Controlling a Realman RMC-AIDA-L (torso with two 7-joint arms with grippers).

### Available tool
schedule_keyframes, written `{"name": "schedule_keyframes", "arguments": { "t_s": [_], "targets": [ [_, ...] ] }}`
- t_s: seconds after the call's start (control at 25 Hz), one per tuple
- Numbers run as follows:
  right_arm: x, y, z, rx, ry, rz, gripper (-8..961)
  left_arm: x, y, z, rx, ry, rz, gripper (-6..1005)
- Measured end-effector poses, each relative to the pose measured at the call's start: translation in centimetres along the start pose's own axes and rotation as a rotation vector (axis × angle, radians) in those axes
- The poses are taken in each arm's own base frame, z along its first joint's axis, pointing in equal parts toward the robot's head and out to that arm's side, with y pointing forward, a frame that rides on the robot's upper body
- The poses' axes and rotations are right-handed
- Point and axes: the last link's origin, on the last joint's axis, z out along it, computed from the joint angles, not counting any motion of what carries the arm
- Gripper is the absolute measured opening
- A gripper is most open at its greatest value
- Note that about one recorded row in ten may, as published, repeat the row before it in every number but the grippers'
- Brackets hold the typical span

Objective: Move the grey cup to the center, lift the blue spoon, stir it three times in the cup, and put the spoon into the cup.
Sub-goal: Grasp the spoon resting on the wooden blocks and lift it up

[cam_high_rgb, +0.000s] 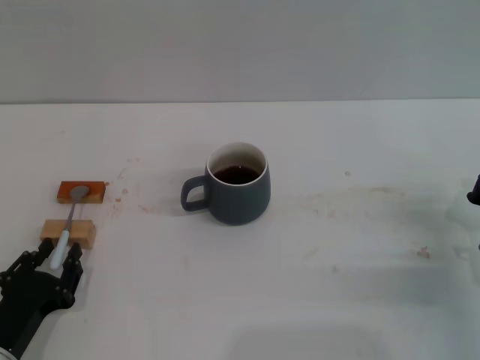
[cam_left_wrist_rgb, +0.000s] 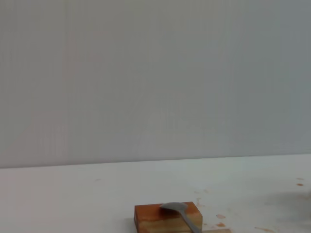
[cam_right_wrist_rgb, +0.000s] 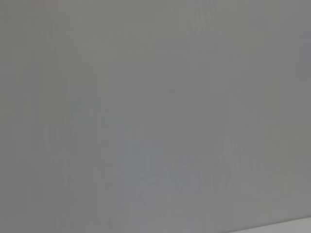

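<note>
Low at the near left corner of the surface (cam_high_rgb: 315,300), my left claw (cam_high_rgb: 54,260) sits at the handle end of the blue spoon (cam_high_rgb: 67,229), its dark fingers (cam_high_rgb: 73,259) spread narrowly to either side of the pale handle tip; I cannot tell whether they already press on it. Going away from the claw, the spoon runs over the tan block (cam_high_rgb: 68,233), which carries the handle just beyond my fingers, and its grey neck bridges a small gap to the orange-brown block (cam_high_rgb: 81,192), where the metal bowl rests on top. From my left wrist, the orange-brown block (cam_left_wrist_rgb: 167,218) shows straight ahead with the spoon bowl (cam_left_wrist_rgb: 175,208) lying on it, and only the pale wall beyond. Well apart from the spoon, off to its right and a little farther back, the grey cup (cam_high_rgb: 237,183) stands upright near the middle of the surface, its loop handle pointing toward the spoon side and dark liquid inside the white interior. Faint brownish stains mark the surface between the blocks and the cup and also past the cup on its far side from the spoon. My right claw (cam_high_rgb: 474,196) is only a dark sliver at the right edge, far from the cup, and I cannot tell how it stands.
</note>
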Motion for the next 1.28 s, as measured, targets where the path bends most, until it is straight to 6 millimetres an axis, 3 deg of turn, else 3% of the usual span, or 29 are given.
{"name": "schedule_keyframes", "arguments": {
  "t_s": [0.48, 1.16, 1.28],
  "targets": [
    [0.02, 0.03, -0.01, -0.001, 0.001, -0.001, -1, -0.01, 0.0, 0.07, 0.001, -0.003, -0.008, 366],
    [0.03, -0.03, -0.04, 0.0, 0.001, -0.001, -2, 0.06, -0.24, 0.2, 0.009, -0.002, 0.012, 356],
    [0.05, -0.11, -0.09, 0.003, 0.001, -0.002, -2, 0.14, -0.2, 0.29, 0.007, 0.001, 0.011, 268]
  ]
}}
